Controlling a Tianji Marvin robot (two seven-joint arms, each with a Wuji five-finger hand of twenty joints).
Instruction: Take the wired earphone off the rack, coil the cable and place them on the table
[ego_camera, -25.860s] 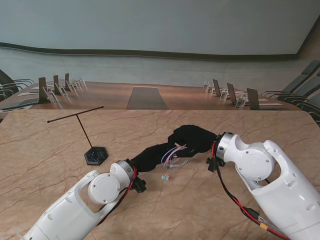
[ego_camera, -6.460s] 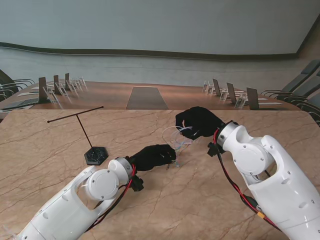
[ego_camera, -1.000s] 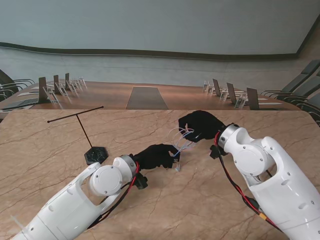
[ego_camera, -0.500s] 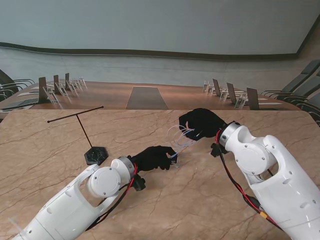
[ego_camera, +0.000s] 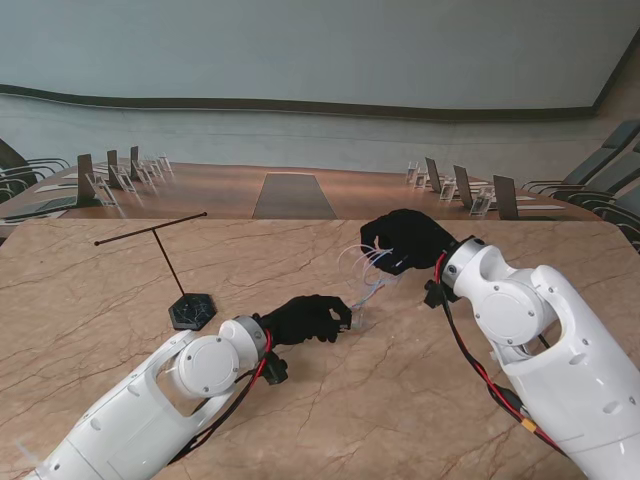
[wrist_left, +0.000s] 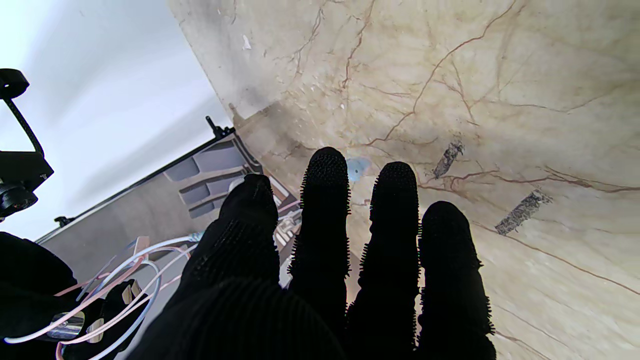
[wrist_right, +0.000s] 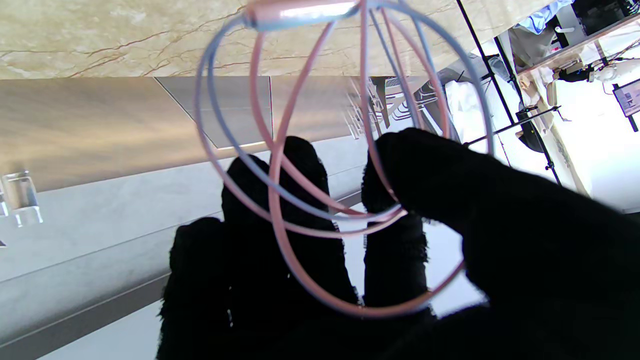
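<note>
Your black-gloved right hand (wrist_right: 380, 240) pinches the thin pink-and-blue earphone cable loops (wrist_right: 330, 165) while the black-gloved left hand (ego_camera: 312, 318), apparently empty with fingers spread, hovers; loosening would spill the coil

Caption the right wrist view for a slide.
Gloved right robot hand pinching several loops of pink and blue earphone cable above the marble table.

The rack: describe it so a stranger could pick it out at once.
Start at the marble table and look to its left half, left of the black-gloved left hand. There the rack stands alone: a small black hexagonal base, a thin slanted stem and a long thin crossbar forming a T. It is the only upright thing on the table, and nothing hangs on it.
</note>
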